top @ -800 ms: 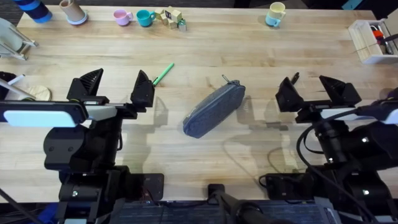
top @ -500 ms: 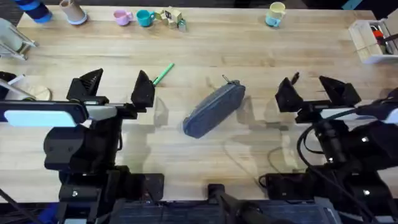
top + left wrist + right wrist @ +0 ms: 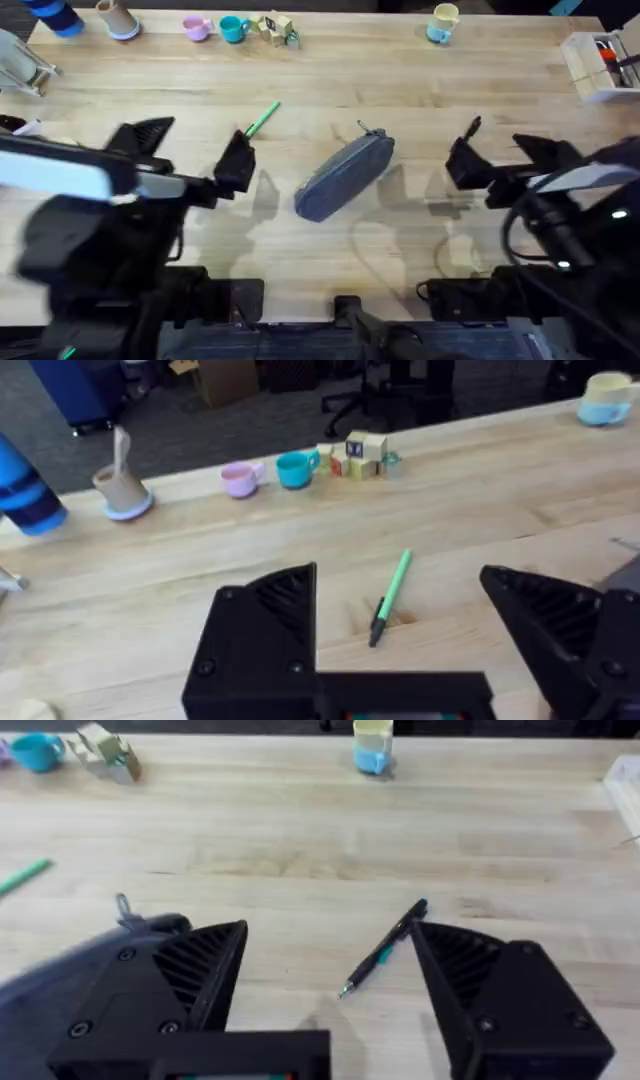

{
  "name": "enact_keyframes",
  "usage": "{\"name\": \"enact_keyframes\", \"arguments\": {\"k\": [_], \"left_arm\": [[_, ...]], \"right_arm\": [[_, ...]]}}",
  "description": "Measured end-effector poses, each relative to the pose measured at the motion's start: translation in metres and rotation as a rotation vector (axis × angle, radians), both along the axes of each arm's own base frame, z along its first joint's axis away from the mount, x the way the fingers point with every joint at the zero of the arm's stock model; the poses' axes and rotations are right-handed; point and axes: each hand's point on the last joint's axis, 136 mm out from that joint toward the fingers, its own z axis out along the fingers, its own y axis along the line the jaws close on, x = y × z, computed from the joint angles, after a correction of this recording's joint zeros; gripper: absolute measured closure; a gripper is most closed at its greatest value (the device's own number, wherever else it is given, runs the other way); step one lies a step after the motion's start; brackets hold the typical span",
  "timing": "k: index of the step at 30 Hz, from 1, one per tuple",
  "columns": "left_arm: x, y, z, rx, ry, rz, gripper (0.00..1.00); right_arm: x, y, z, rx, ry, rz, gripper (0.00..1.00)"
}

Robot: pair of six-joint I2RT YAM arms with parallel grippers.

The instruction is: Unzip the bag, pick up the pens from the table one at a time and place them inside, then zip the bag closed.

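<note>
Both grippers, left [image 3: 196, 157] and right [image 3: 510, 158], hover released over the counter [image 3: 400, 80], flanking the centre-frame zipped grey bag [image 3: 345, 177], green pen [image 3: 262, 118] upper left.

Overhead downward; low, forward-facing wrist views

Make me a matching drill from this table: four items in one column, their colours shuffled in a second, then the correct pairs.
Items
1. the bag
2. the pen in front of the left gripper
3. the pen in front of the right gripper
4. the cup beside the teal cup

Colours
A. pink
B. dark, nearly black
C. grey
D. bright green

Pairs: 1-C, 2-D, 3-B, 4-A
</note>
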Motion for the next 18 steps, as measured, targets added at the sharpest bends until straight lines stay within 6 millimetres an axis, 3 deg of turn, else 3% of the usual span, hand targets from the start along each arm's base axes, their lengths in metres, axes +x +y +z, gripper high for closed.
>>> {"name": "enact_keyframes", "arguments": {"k": [4,8,18], "left_arm": [[-0.017,-0.002,0.04,0.017,-0.006,-0.015,0.007],[-0.027,-0.005,0.059,0.022,0.055,-0.033,0.007],[-0.023,-0.034,0.067,-0.033,0.278,-0.203,0.008]], "right_arm": [[-0.003,0.001,0.039,0.001,0.027,0.004,0.005],[0.001,0.002,0.067,0.004,0.097,0.01,0.005],[0.03,0.013,0.078,0.032,0.323,0.067,0.006]]}}
